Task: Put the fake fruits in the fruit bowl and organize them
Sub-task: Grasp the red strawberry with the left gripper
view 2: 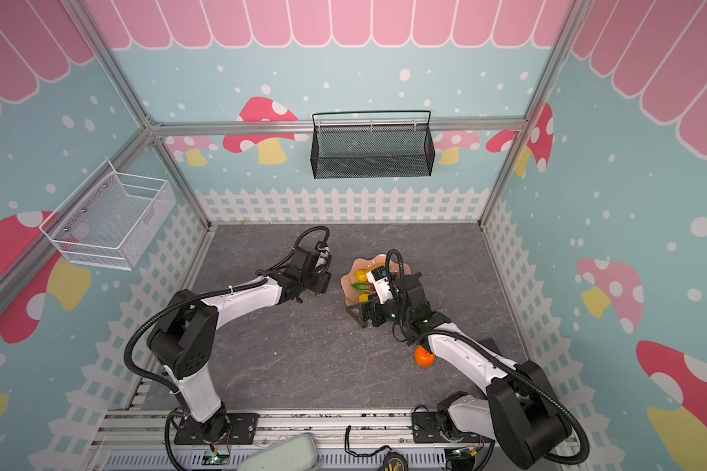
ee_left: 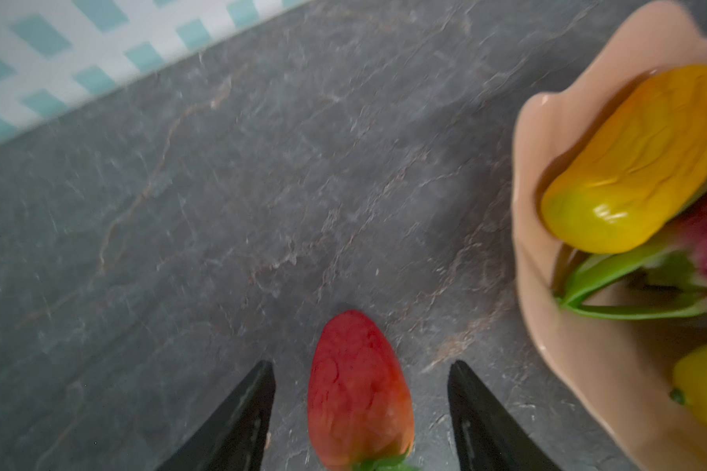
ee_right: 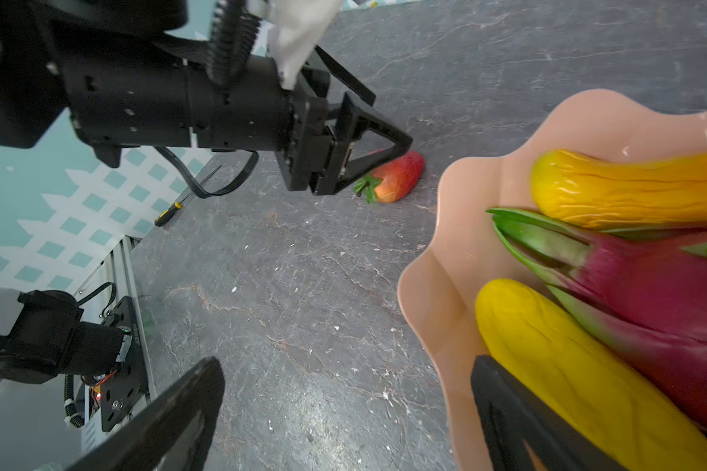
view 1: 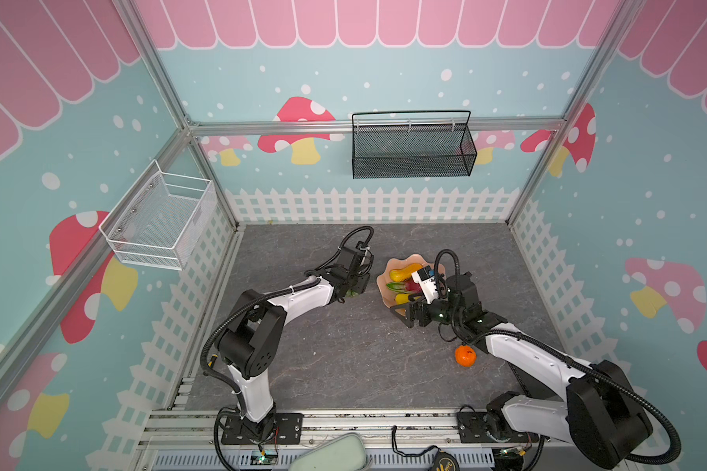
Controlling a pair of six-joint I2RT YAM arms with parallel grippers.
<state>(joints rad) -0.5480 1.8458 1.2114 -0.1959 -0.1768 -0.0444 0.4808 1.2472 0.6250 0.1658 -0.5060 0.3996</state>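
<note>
The left tool (ee_left: 362, 363), jaws apart, is above the strawberry (ee_left: 358, 399) on the worktop (ee_left: 262, 183); likely light, glossy, slippery, so grip its broad middle.

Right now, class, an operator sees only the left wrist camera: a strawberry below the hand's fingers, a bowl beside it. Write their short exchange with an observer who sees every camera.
Operator: Besides my strawberry, is any fruit outside the bowl?
Observer: Yes, an orange lies on the table beside the right arm.
Operator: Where is the right hand?
Observer: Open at the bowl's rim, one finger over a yellow fruit, the other over bare table.
</note>
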